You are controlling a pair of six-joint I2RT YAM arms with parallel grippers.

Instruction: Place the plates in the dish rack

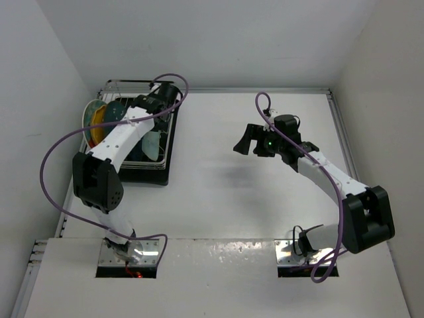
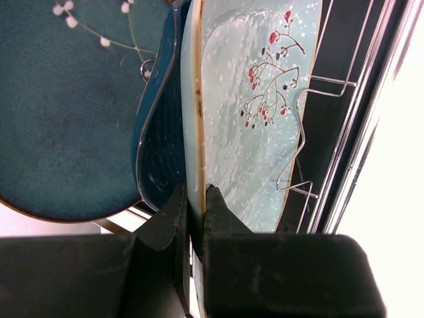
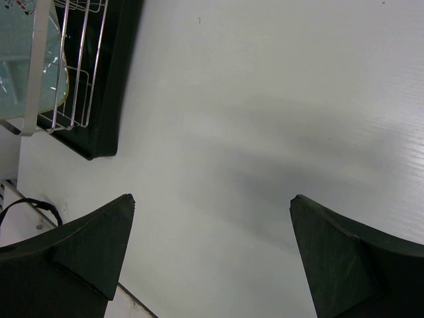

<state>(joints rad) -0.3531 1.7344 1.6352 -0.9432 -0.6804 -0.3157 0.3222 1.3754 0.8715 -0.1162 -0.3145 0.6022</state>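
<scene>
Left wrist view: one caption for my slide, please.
Left gripper pinches the pale mint plate inside the dish rack.

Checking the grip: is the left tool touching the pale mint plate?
Touching: left wrist view shows the left tool clamping the pale mint plate by its rim.

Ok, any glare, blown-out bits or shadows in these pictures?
Left wrist view: the table is blown out white at the right edge, the pale mint plate is sharp. Right wrist view: a soft grey shadow lies on the table, the right gripper shows only as dark shapes. Top external view: even light, faint shadow near that gripper.
</scene>
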